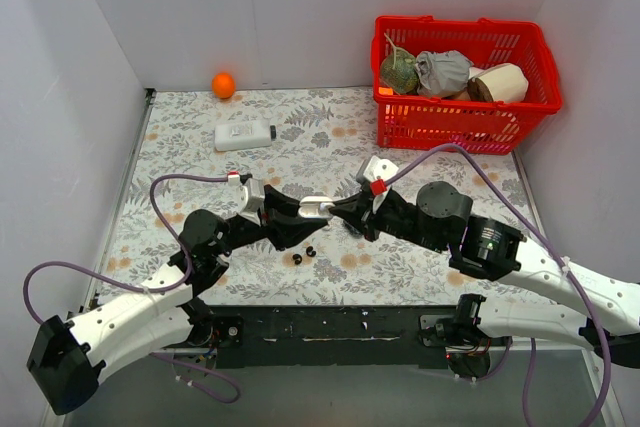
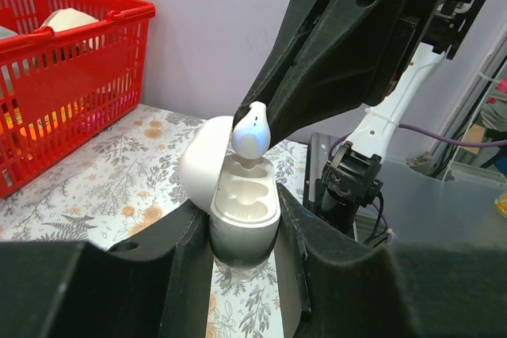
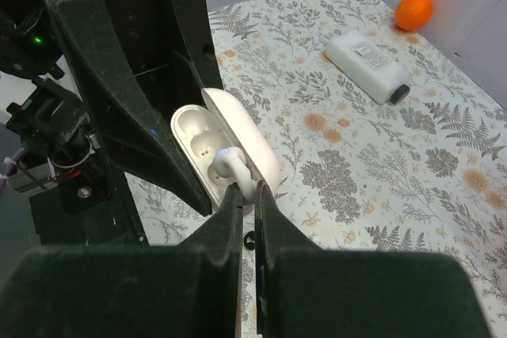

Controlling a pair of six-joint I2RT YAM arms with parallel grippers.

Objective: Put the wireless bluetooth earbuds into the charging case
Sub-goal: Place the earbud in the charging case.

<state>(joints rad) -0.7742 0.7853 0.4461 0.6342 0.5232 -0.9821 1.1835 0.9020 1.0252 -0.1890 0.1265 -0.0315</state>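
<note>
Right gripper (image 3: 248,210) pinches a white earbud (image 3: 227,165) just over an empty socket of the open case (image 3: 238,136), clamped mid-table by the left gripper (image 2: 244,231). Best lowered straight and gently before release.

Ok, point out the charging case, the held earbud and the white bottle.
charging case (image 2: 244,223): left wrist view, front of its lower shell.
white earbud (image 2: 252,134): left wrist view, its rounded body.
white bottle (image 1: 243,134): top external view, middle of its body.
</note>
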